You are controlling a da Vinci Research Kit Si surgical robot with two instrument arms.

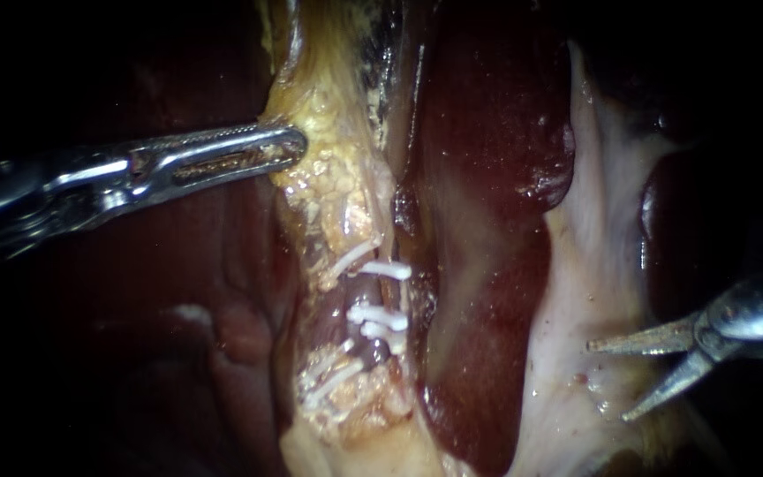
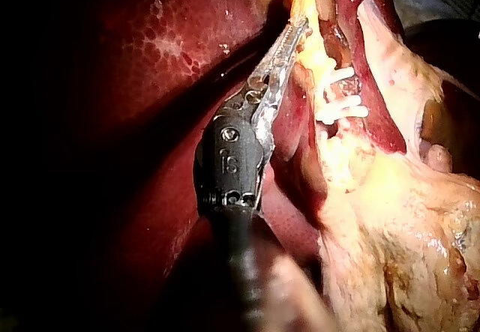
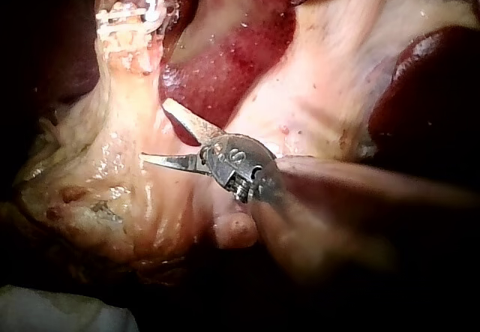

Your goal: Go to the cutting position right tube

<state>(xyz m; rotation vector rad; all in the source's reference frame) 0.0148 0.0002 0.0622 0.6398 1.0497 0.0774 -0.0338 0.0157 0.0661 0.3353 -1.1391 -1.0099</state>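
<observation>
A stalk of yellow fatty tissue [image 1: 337, 185] runs down the middle of the endoscope view. Several white clips [image 1: 380, 316] cross a dark tube [image 1: 371, 352] low on it. I cannot tell which tube is the right one. My left instrument [image 1: 286, 146] comes in from the left, its jaws shut on the fatty tissue above the clips. In the left wrist view its jaws [image 2: 296, 32] lie along the same tissue, beside the clips [image 2: 341, 106]. My right instrument [image 1: 608, 382] has open pointed blades over pale membrane, well to the right of the clips. In the right wrist view its blades [image 3: 154, 131] also gape.
Dark red liver [image 1: 487, 132] lies between the clipped stalk and a sheet of pale membrane [image 1: 593, 265]. More liver [image 2: 150, 62] fills the side behind my left instrument. The clips [image 3: 131, 13] sit far ahead of my right blades.
</observation>
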